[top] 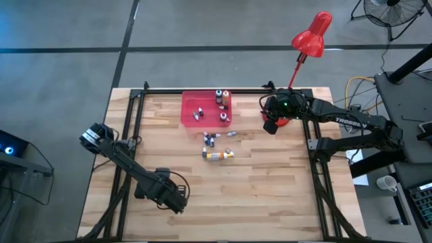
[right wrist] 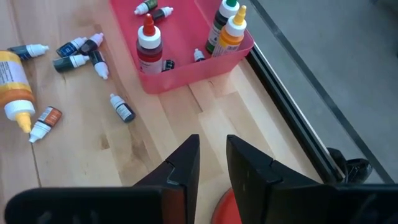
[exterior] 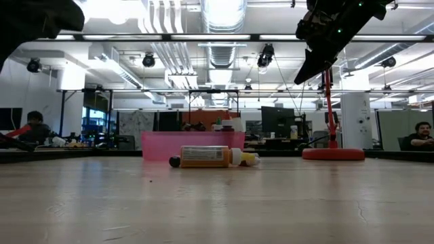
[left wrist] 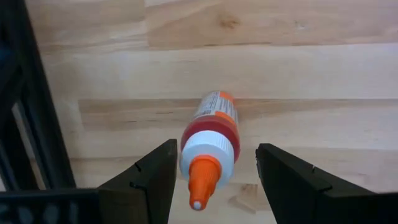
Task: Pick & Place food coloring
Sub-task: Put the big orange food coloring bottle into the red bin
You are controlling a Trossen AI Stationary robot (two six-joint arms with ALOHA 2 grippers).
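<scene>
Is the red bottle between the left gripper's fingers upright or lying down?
Upright. In the left wrist view the red bottle stands upright on the table, orange tip toward the camera, untouched by the open left gripper.
</scene>
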